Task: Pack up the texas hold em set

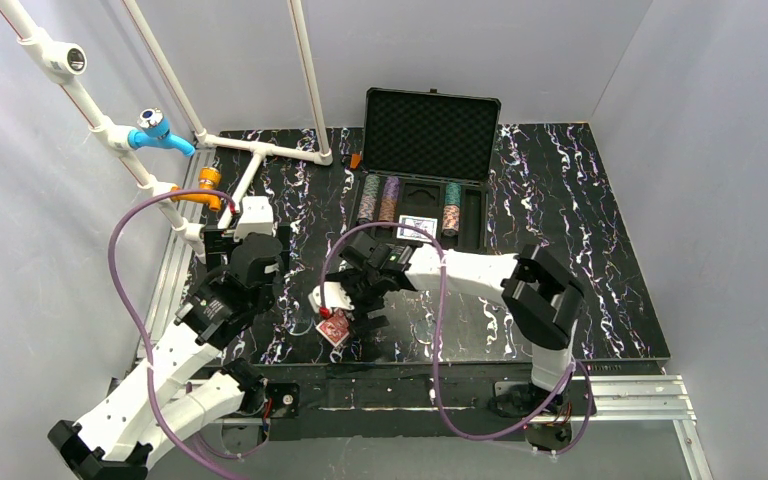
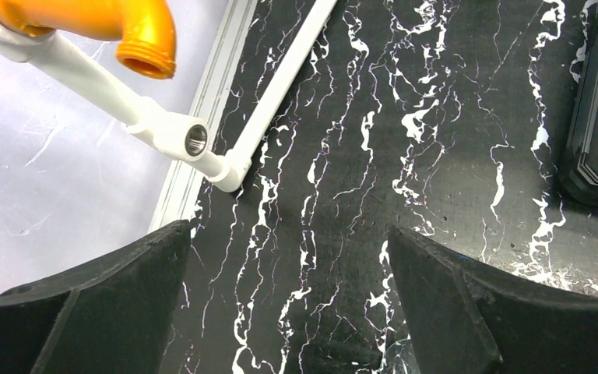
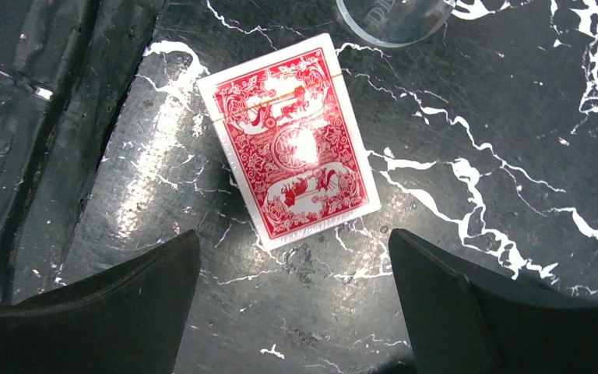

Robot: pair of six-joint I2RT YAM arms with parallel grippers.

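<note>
The black briefcase [image 1: 430, 135] stands open at the back middle of the table, its foam-lined lid upright. Striped poker chips [image 1: 379, 198] stand in stacks in its tray, with another stack [image 1: 451, 207] to the right. The blue-backed deck [image 1: 417, 226] lies in the tray's front. The red-backed deck [image 1: 333, 329] lies flat on the table near the front edge. My right gripper [image 1: 358, 318] is open just beside it; in the right wrist view the red deck [image 3: 288, 140] lies ahead of the open, empty gripper [image 3: 292, 304]. My left gripper [image 1: 243, 243] is open and empty over bare table [image 2: 288, 312].
A white PVC pipe frame [image 1: 260, 150] with orange [image 1: 205, 185] and blue [image 1: 155, 130] fittings stands at the back left. A clear round disc [image 3: 393, 15] lies just beyond the red deck. The briefcase corner [image 2: 596, 117] shows at the right of the left wrist view.
</note>
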